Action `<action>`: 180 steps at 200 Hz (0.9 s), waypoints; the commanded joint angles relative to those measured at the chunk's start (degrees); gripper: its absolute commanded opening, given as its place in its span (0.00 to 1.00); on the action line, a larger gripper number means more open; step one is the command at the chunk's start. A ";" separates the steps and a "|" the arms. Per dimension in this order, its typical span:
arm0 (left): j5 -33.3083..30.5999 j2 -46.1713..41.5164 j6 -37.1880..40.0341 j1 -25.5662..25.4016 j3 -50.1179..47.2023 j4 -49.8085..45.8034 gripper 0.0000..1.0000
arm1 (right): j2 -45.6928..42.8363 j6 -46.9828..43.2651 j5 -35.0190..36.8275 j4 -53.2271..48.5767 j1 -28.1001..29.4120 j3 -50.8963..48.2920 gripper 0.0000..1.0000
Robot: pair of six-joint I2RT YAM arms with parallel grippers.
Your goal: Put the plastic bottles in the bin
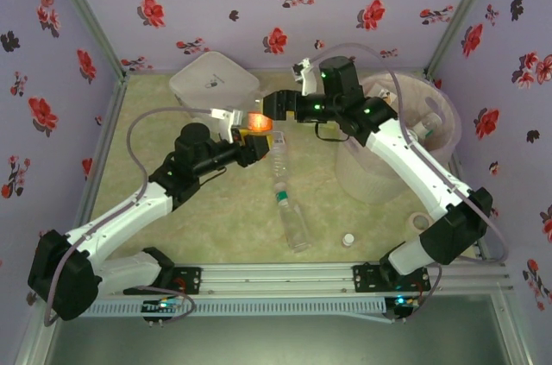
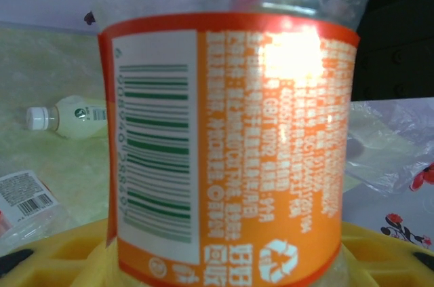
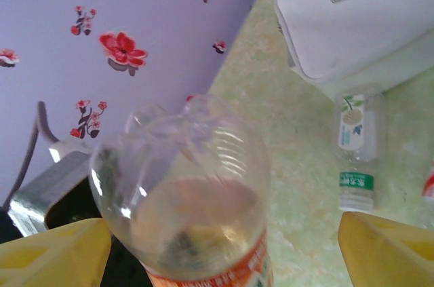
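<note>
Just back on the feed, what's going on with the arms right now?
The left gripper holds an orange-labelled bottle up off the surface. The right gripper faces it with fingers open either side of the bottle's base, not gripping: it looks like a handover toward the bin. Two more bottles lie on the table.

Table (image 1: 233, 218): pale green mottled surface. White box (image 1: 213, 80), square with rounded corners, lid on, sits at the far left of the table, close to the back wall; a small dark printed mark shows on its lid. Small white cap (image 1: 348, 240) lies loose near the front edge, right of centre. Tape ring (image 1: 420, 221) lies flat further right, apart from the cap. Walls (image 1: 259, 3) are lilac with red and dark flowers. Metal rail (image 1: 276, 276) runs along the near edge.
</note>
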 commanded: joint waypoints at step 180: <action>-14.18 0.95 -1.94 -2.50 -1.27 1.19 0.96 | -12.11 -10.93 12.24 -9.00 -14.54 7.62 0.33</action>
